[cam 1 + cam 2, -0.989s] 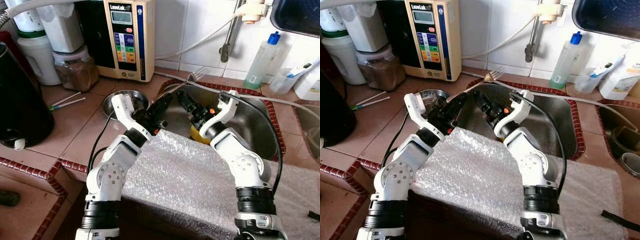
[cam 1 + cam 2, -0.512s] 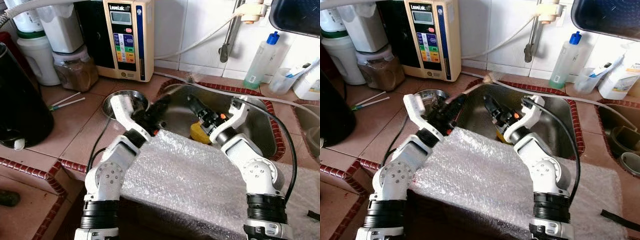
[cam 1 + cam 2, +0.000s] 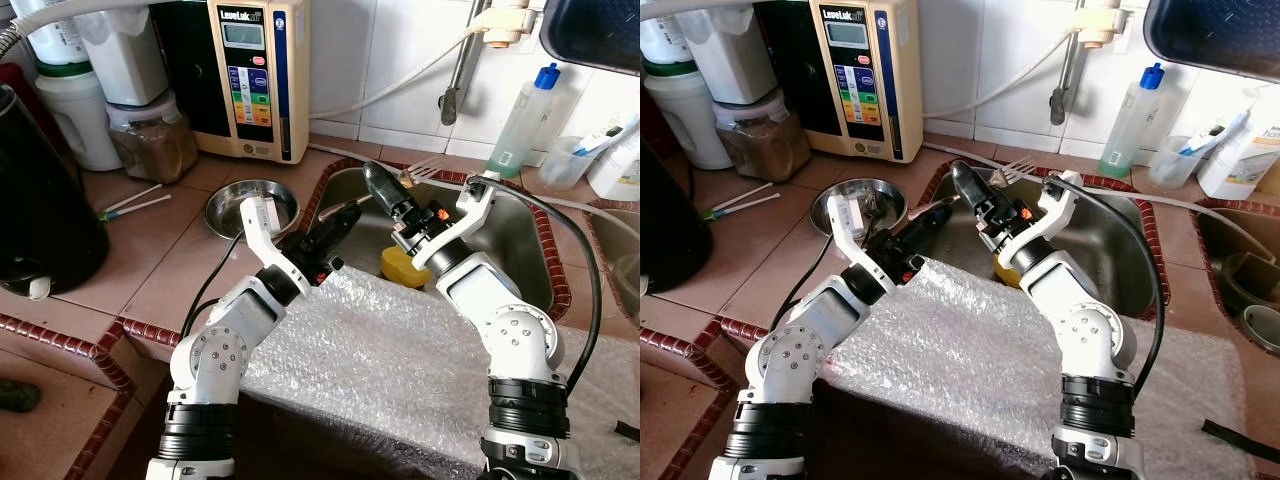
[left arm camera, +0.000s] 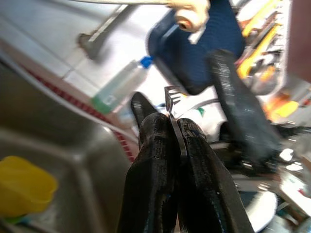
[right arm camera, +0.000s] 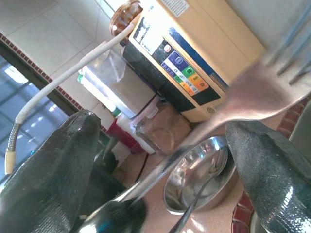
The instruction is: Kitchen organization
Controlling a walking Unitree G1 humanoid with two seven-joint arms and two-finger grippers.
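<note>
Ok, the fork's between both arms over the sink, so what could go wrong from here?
1. The right pincer stands open around the fork. If the left pincer, shut on the thin handle, lets go first, the fork would likely drop into the sink.
2. The tines are well above the white hose along the sink's rim but might snag it if lowered.
</note>
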